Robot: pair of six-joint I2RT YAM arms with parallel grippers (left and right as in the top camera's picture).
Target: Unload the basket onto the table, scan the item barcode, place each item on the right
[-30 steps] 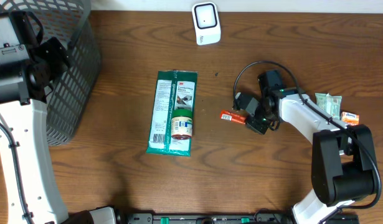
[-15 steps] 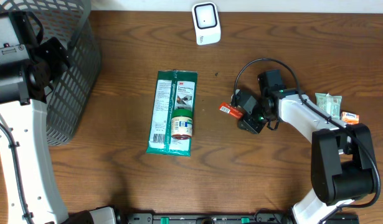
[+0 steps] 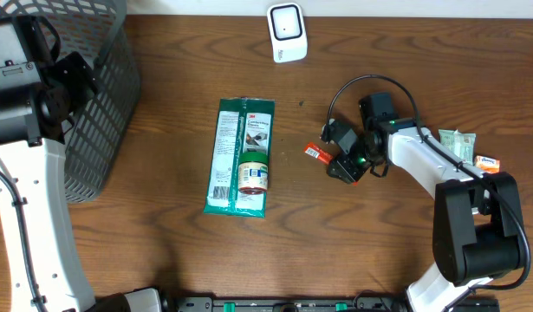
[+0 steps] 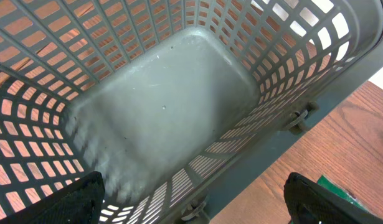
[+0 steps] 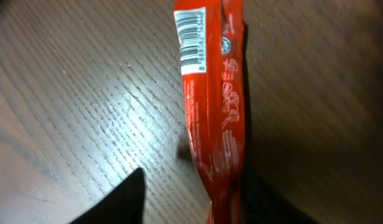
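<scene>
The item, a slim red packet, lies flat on the wooden table right of centre. Its white barcode label faces up at the far end in the right wrist view. My right gripper sits low at the packet's near end. It is open: the left finger stands clear of the wrapper, and the other side is in dark shadow. The white scanner stands at the table's back edge. My left gripper hangs wide open over the grey mesh basket, holding nothing.
A green 3M packet with a small jar on it lies in the middle of the table. Small packets and an orange one lie at the right. The basket fills the back left corner.
The right jaws have opened from a tighter hold. The red packet and the gripper have shifted a little left and toward the back. The left arm has not moved.
</scene>
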